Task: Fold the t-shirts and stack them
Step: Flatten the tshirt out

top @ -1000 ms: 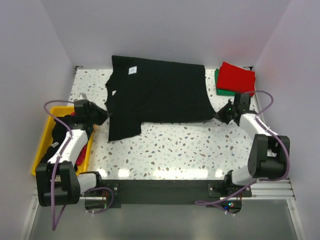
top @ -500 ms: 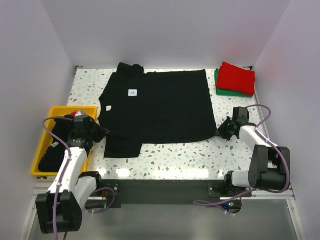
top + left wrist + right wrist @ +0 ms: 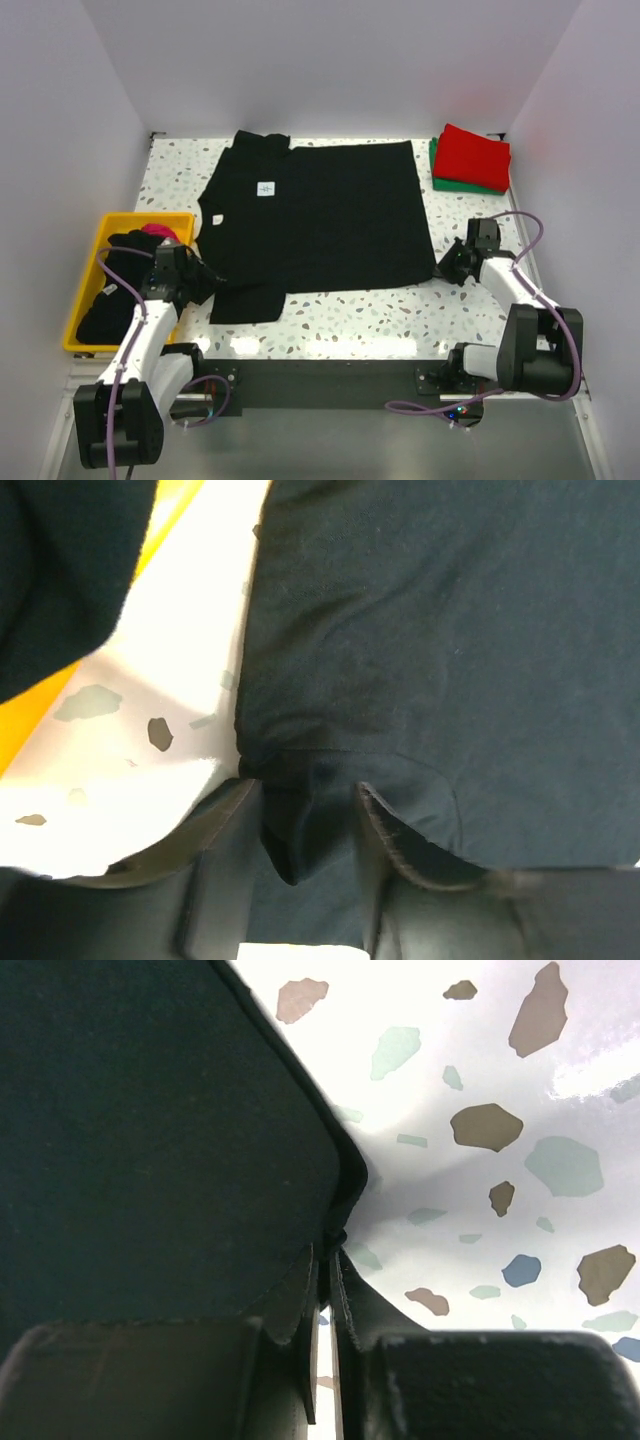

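Left hand (image 3: 305,810) opening and right hand (image 3: 325,1250) pinched shut, each on a near corner of the soft, matte black t-shirt (image 3: 320,215). The shirt lies flat between them on the speckled counter (image 3: 350,310), long axis running hand to hand, label end toward the left hand.

The black shirt (image 3: 320,215) covers most of the table (image 3: 360,312), leaving a bare strip along its near edge, with the bin (image 3: 140,218) blocking the left and the folded stack (image 3: 472,158) the far-right corner.
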Robot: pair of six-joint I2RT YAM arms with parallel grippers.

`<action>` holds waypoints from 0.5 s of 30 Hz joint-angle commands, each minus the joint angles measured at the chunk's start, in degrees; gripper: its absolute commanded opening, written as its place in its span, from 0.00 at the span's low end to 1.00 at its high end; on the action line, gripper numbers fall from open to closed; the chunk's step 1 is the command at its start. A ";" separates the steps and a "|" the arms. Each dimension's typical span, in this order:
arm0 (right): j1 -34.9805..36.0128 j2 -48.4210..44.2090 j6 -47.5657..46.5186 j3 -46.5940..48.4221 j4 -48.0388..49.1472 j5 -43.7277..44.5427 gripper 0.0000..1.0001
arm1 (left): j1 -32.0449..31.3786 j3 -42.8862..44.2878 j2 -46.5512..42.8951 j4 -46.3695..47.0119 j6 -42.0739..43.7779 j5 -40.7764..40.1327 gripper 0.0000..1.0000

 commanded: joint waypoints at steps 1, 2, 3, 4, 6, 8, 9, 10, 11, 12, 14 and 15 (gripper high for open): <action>-0.24 0.92 -2.08 1.28 1.84 -1.75 0.09 | -0.36 1.56 -0.42 1.79 1.53 -0.05 0.50; -0.24 0.92 -2.17 1.27 2.02 -1.84 0.12 | -0.62 1.47 -1.56 1.62 1.53 -0.40 0.57; -0.24 1.10 -2.52 1.45 2.20 -2.27 0.15 | -0.89 1.47 -2.78 0.92 0.92 -2.14 0.64; -0.24 1.10 -2.61 1.54 2.28 -2.28 0.17 | -1.15 1.47 -2.80 0.65 0.92 -2.16 0.64; -0.15 0.83 -2.88 1.36 2.72 -2.45 0.20 | -1.94 1.21 -3.94 -0.05 -0.30 -4.16 0.67; -0.15 0.22 -3.40 1.71 2.38 -2.19 0.26 | -3.87 1.03 -4.20 -0.41 -1.36 -5.14 0.70; -0.15 -0.13 -3.66 1.80 2.03 -1.93 0.29 | -5.44 0.86 -4.12 -0.84 -3.02 -8.28 0.71; 0.37 -0.57 -4.10 1.80 1.67 -1.66 0.34 | -8.50 0.86 -4.12 -1.19 -4.17 -9.96 0.73; 0.90 -2.05 -4.28 1.80 1.67 -1.40 0.37 | -10.28 0.68 -4.20 -1.29 -6.44 -12.85 0.75; 1.51 -2.76 -4.54 1.80 1.67 -1.14 0.39 | -13.25 0.25 -4.38 -1.29 -7.51 -13.92 0.76; 5.37 -4.26 -4.81 2.50 1.23 1.22 0.44 | -15.12 -0.28 -4.81 -1.02 -9.36 -15.34 0.78; 7.82 -5.22 -4.81 2.85 0.62 2.37 0.44 | -16.35 -0.72 -4.91 -0.59 -10.32 -16.21 0.79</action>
